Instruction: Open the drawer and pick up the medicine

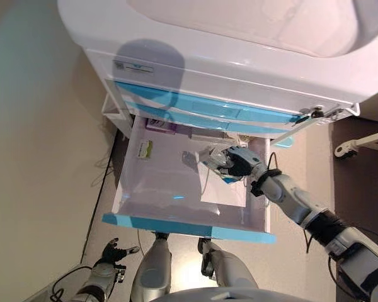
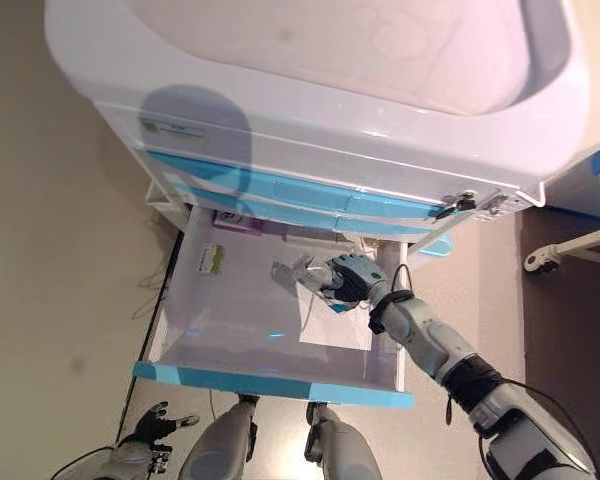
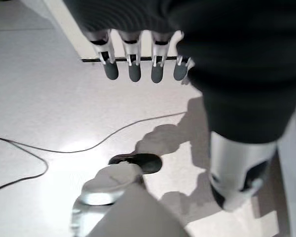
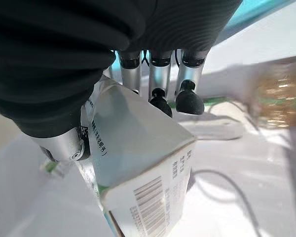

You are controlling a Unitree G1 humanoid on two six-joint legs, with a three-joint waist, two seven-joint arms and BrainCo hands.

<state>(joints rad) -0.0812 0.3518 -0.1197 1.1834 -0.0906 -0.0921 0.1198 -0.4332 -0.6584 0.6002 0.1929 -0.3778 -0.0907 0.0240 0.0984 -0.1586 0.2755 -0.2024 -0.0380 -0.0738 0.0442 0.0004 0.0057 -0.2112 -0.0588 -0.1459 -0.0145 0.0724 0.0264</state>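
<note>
The bottom drawer (image 1: 138, 220) of the white and blue cart stands pulled out, with a blue front. My right hand (image 1: 234, 162) is inside the drawer at its right side, fingers curled round a white medicine box (image 4: 138, 163) with a barcode end; the box also shows in the left eye view (image 1: 209, 156). My left hand (image 1: 111, 252) hangs low beside the cart near the floor, fingers relaxed and empty, as the left wrist view (image 3: 138, 69) shows.
In the drawer lie a white sheet of paper (image 1: 223, 189), a small green and white packet (image 1: 145, 149) at the left, a purple item (image 1: 160, 126) at the back and a bottle (image 4: 278, 101). Closed blue drawers (image 1: 227, 113) sit above. A wheeled frame (image 1: 359, 143) stands right.
</note>
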